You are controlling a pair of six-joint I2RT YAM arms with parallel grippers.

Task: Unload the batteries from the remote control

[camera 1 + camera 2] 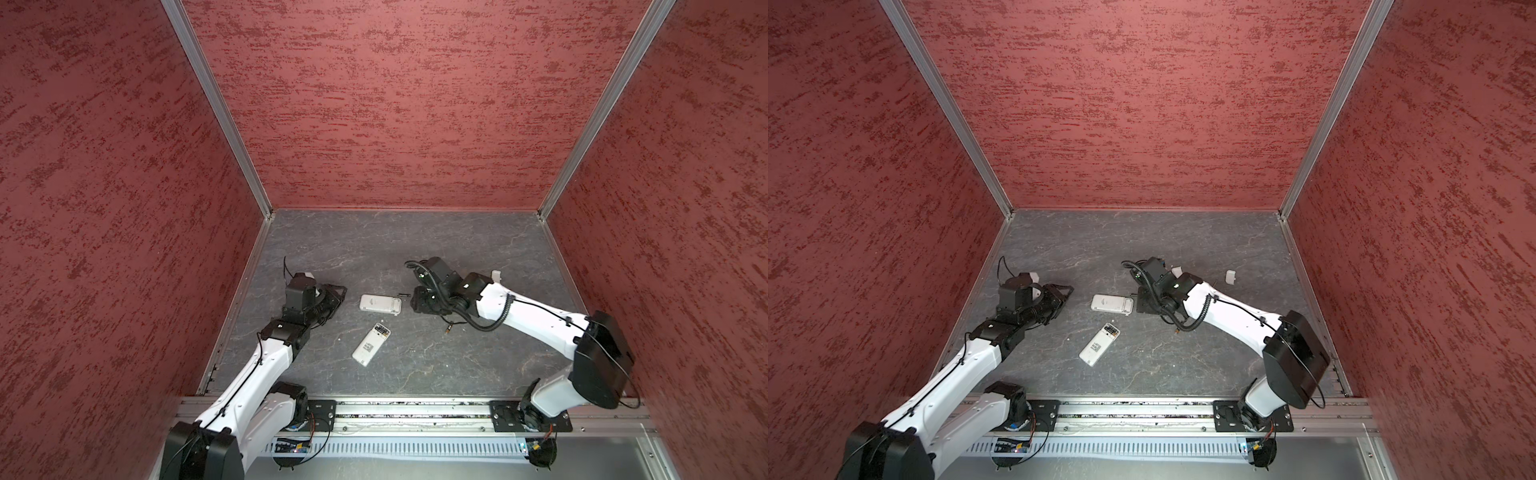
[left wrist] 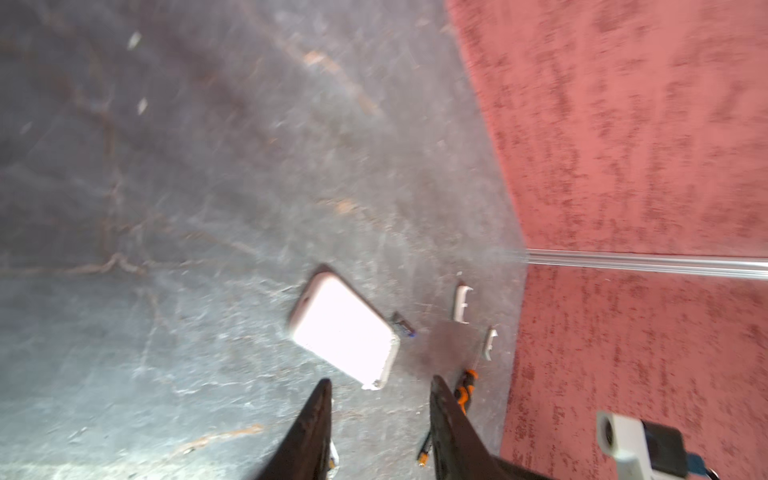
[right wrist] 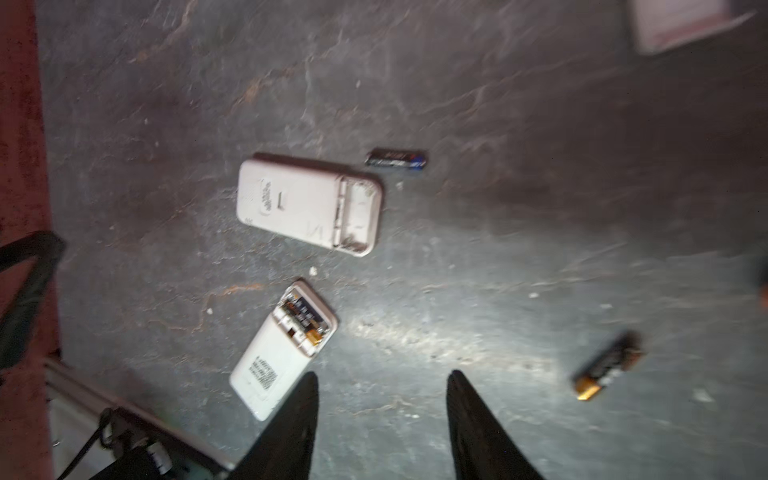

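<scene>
Both top views: the wide remote [image 1: 380,304] lies in the middle, with the slim remote [image 1: 371,344] just nearer. A loose battery [image 1: 404,295] sits at the wide one's right end, and a second battery [image 1: 448,331] is further right.

Left wrist view: the left gripper [image 2: 378,415] has its fingers apart, holding nothing, near the wide remote.

Right wrist view: the right gripper [image 3: 382,415] gapes too, empty. The slim remote's bay has batteries [image 3: 301,316] in it; the wide one's is bare.

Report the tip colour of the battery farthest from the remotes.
Battery: gold-brown; right wrist view.
</scene>
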